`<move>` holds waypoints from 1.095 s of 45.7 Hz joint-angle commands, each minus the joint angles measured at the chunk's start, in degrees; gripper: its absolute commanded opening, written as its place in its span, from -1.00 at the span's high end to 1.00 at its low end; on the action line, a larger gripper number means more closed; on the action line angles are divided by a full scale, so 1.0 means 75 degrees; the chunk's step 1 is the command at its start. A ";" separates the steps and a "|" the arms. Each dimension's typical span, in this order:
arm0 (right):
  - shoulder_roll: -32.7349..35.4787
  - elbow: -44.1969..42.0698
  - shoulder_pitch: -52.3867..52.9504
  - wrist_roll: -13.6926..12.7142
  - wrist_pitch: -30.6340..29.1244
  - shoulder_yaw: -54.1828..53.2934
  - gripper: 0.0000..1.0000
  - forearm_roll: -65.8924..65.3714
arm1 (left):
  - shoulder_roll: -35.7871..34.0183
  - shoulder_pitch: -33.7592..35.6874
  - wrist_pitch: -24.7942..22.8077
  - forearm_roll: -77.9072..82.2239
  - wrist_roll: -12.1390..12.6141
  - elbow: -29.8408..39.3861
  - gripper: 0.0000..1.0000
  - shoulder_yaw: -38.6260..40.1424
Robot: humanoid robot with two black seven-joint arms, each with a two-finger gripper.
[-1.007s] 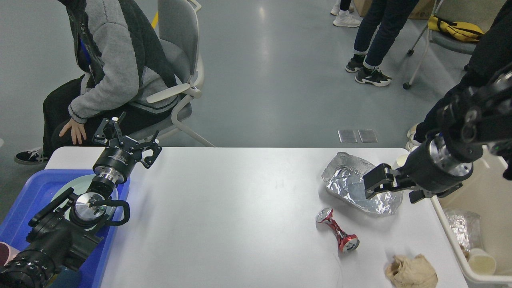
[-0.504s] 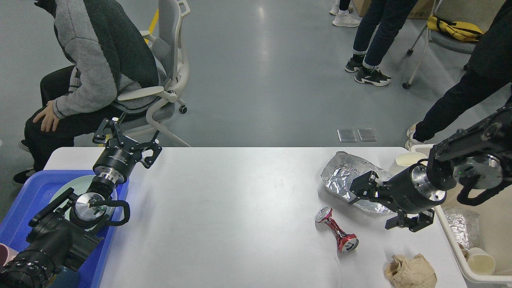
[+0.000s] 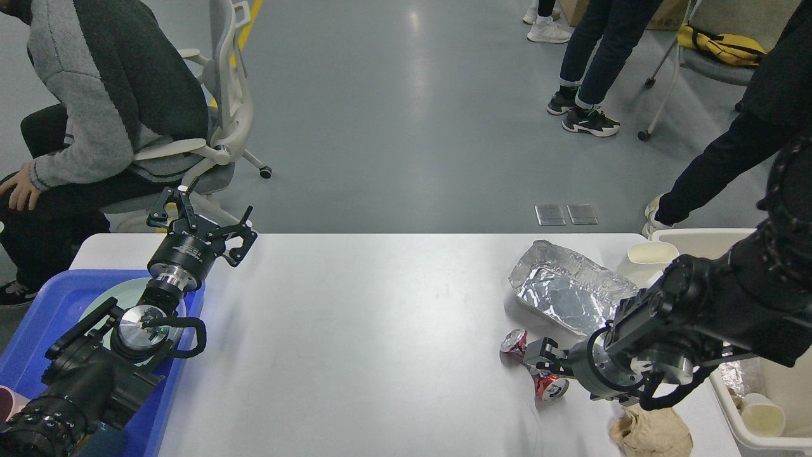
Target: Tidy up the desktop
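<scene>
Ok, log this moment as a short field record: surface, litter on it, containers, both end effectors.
surface: large white desktop
litter: crushed red drink can; crumpled silver foil tray; wadded brown paper
left container: blue plastic tray
right container: cream plastic bin
left end effector: open, raised, empty
right end effector: at the can, grip unclear

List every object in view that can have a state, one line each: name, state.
crushed can: pinched at the middle, lying on its side on the desktop.
foil tray: crumpled, open side up.
brown paper: balled up.
left end effector: open, empty.
right end effector: at the can; grip unclear.
cream bin: holds foil and a cup.
</scene>
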State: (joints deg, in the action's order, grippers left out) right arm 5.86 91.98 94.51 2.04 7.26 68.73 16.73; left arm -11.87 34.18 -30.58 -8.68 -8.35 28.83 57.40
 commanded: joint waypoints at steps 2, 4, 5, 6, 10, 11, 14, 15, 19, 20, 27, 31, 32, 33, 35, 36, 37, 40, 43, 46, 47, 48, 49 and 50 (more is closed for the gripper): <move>-0.0126 -0.0720 -0.0531 -0.0073 0.0696 -0.0176 -1.00 -0.0156 | 0.0000 0.0002 -0.0013 -0.0003 0.0000 0.0000 -0.93 0.0000; -0.0079 -0.0779 -0.0567 -0.0085 0.0731 -0.0164 -1.00 -0.0168 | 0.0000 0.0001 -0.0013 -0.0003 0.0000 0.0000 -0.93 0.0000; -0.0067 -0.0779 -0.0578 -0.0073 0.0743 -0.0141 -1.00 -0.0168 | 0.0000 0.0002 -0.0013 0.0008 0.0000 0.0000 -0.93 0.0000; -0.0055 -0.0791 -0.0578 -0.0073 0.0743 -0.0140 -1.00 -0.0168 | 0.0000 -0.0010 -0.0013 -0.0003 0.0000 0.0000 -0.93 0.0000; -0.0043 -0.1048 -0.0753 -0.0073 0.0766 -0.0152 -1.00 -0.0168 | 0.0000 0.0002 -0.0001 -0.0003 0.0000 0.0000 -0.93 0.0000; -0.0043 -0.1118 -0.0835 -0.0073 0.0778 -0.0164 -1.00 -0.0179 | 0.0000 -0.0010 -0.0013 -0.0003 0.0000 0.0000 -0.93 0.0000; -0.0090 -0.1364 -0.1140 -0.0073 0.0801 -0.0176 -1.00 -0.0168 | 0.0000 0.0002 -0.0001 -0.0003 0.0000 0.0000 -0.93 0.0000; -0.0102 -0.1493 -0.1257 -0.0073 0.0790 -0.0176 -1.00 -0.0168 | 0.0000 -0.0010 -0.0001 -0.0003 0.0000 0.0000 -0.93 0.0000; -0.0114 -0.1728 -0.1574 -0.0073 0.0743 -0.0199 -1.00 -0.0156 | 0.0000 0.0001 -0.0001 -0.0003 0.0000 0.0000 -0.93 0.0000; -0.0114 -0.1752 -0.1609 -0.0073 0.0743 -0.0211 -1.00 -0.0156 | 0.0000 0.0002 -0.0001 0.0008 0.0000 0.0000 -0.93 0.0000; -0.0114 -0.1752 -0.1762 -0.0085 0.0743 -0.0339 -0.87 -0.0074 | 0.0000 0.0002 -0.0001 0.0008 0.0000 0.0000 -0.93 0.0000; -0.0114 -0.1764 -0.1902 -0.0085 0.0743 -0.0515 -0.46 -0.0004 | 0.0000 0.0001 -0.0001 -0.0003 0.0000 0.0000 -0.93 0.0000; -0.0114 -0.1764 -0.1903 -0.0085 0.0743 -0.0527 -0.41 -0.0004 | 0.0000 0.0002 -0.0001 -0.0003 0.0000 0.0000 -0.93 0.0000; -0.0114 -0.1764 -0.1914 -0.0085 0.0743 -0.0539 -0.33 0.0008 | 0.0000 0.0002 -0.0001 -0.0003 0.0000 0.0000 -0.93 0.0000; -0.0125 -0.1752 -0.1938 -0.0096 0.0743 -0.0562 0.05 0.0008 | 0.0000 -0.0010 -0.0001 -0.0003 0.0000 0.0000 -0.93 0.0000; -0.0126 -0.1752 -0.1938 -0.0096 0.0720 -0.0574 0.27 0.0008 | 0.0000 0.0001 -0.0001 -0.0003 0.0000 0.0000 -0.93 0.0000; -0.0126 -0.1752 -0.1949 -0.0096 0.0719 -0.0574 0.42 0.0008 | 0.0000 0.0002 -0.0013 -0.0003 0.0000 0.0000 -0.93 0.0000; -0.0126 -0.1752 -0.1949 -0.0096 0.0731 -0.0574 1.00 0.0008 | 0.0000 0.0002 -0.0013 0.0008 0.0000 0.0000 -0.93 0.0000; -0.0126 -0.1729 -0.1926 -0.0202 0.0743 -0.0586 1.00 0.0008 | 0.0000 0.0002 -0.0001 0.0008 0.0000 0.0000 -0.93 0.0000; -0.0126 -0.1705 -0.1903 -0.0202 0.0743 -0.0586 1.00 0.0008 | 0.0000 0.0002 -0.0001 -0.0003 0.0000 0.0000 -0.93 0.0000; -0.0126 -0.1705 -0.1914 -0.0202 0.0743 -0.0586 1.00 0.0008 | 0.0000 0.0002 -0.0001 0.0008 0.0000 0.0000 -0.93 0.0000; -0.0126 -0.1705 -0.1914 -0.0202 0.0743 -0.0586 1.00 0.0008 | 0.0000 0.0002 -0.0013 0.0008 0.0000 0.0000 -0.93 0.0000; -0.0126 -0.1693 -0.1914 -0.0202 0.0743 -0.0586 1.00 0.0008 | 0.0000 0.0002 -0.0001 0.0008 0.0000 0.0000 -0.93 0.0000; -0.0126 -0.1693 -0.1903 -0.0190 0.0754 -0.0586 1.00 0.0008 | 0.0000 0.0002 -0.0001 -0.0003 0.0000 0.0000 -0.93 0.0000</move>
State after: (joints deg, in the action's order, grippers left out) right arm 4.92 79.12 80.12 0.60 12.76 64.35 16.79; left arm -11.87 34.18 -30.60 -8.67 -8.35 28.83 57.39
